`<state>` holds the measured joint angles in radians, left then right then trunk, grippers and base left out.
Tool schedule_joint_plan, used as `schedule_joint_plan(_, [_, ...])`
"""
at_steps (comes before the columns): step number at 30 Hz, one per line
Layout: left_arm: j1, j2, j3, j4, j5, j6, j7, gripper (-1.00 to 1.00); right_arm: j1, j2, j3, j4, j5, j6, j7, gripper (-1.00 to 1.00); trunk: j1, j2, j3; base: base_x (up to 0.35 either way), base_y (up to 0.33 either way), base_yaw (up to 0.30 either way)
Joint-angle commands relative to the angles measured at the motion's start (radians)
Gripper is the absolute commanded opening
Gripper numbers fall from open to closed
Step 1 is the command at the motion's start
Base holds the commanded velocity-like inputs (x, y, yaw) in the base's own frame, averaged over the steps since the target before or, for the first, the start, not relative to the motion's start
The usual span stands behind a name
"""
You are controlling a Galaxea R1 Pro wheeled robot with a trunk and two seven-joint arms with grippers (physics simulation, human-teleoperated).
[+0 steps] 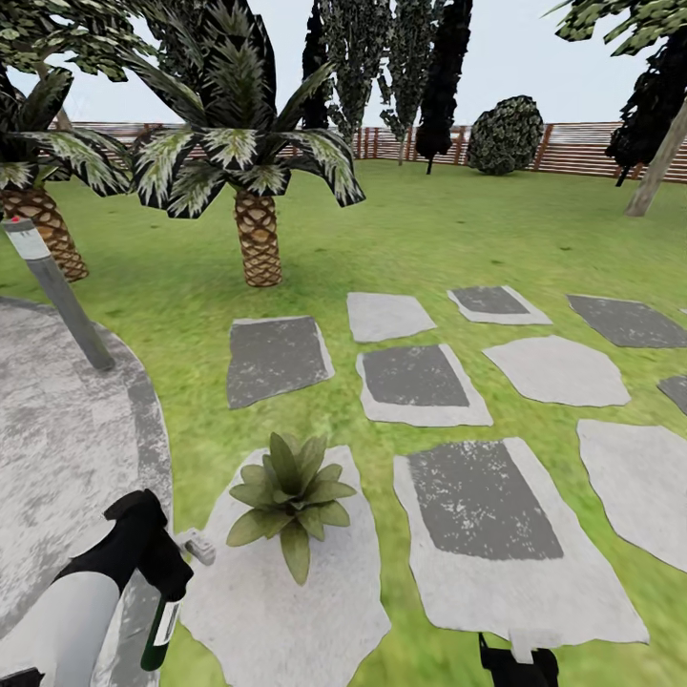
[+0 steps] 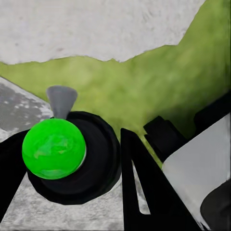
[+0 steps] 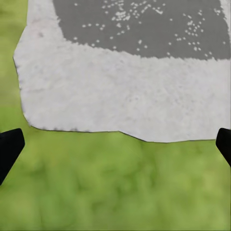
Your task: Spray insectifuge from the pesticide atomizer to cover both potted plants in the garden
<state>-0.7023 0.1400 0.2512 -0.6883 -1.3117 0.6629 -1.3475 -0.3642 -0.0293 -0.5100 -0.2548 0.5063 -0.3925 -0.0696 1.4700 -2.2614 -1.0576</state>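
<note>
- Over the stepping stone's (image 1: 286, 611) left edge: left gripper (image 1: 157, 563) clamped on pesticide atomizer (image 1: 160, 625), trigger head (image 1: 198, 546) toward potted plant (image 1: 289, 496).
- Whitish label strip, no legible writing.
- Right gripper (image 3: 115, 144): jaws wide, holding nothing, above lawn (image 3: 115, 192).

Pretty clearly a backyard garden — green lawn (image 1: 420, 229) all around, irregular grey stepping stones (image 1: 416, 384) scattered from 12 to 3 o'clock, a round paved patch (image 1: 57, 458) at 9. Scaly-trunked palms (image 1: 250, 162) at 11, dark trees and a slatted brown fence (image 1: 592, 145) along the back — open sky above.
</note>
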Motion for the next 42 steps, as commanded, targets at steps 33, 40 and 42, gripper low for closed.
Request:
schedule_joint_plan(33, [0.013, 0.002, -0.01, -0.019, -0.01, -0.001, 0.002, -1.0, -0.001, 0.002, -0.006, 0.001, 0.011, -0.005, -0.005, 1.0, 0.0, -0.001, -0.001, 0.057, 0.029, -0.037])
schedule_joint_plan(40, [0.016, 0.009, -0.008, -0.006, -0.036, 0.002, 0.047, -1.0, -0.001, 0.001, -0.007, -0.001, 0.012, -0.003, -0.003, 1.0, 0.0, -0.001, -0.001, 0.004, 0.008, -0.017])
schedule_joint_plan(42, [0.016, 0.006, -0.008, -0.008, -0.036, 0.003, 0.049, -1.0, -0.001, 0.0, -0.006, 0.0, 0.012, -0.003, -0.004, 1.0, 0.0, -0.001, -0.001, 0.155, 0.163, 0.0])
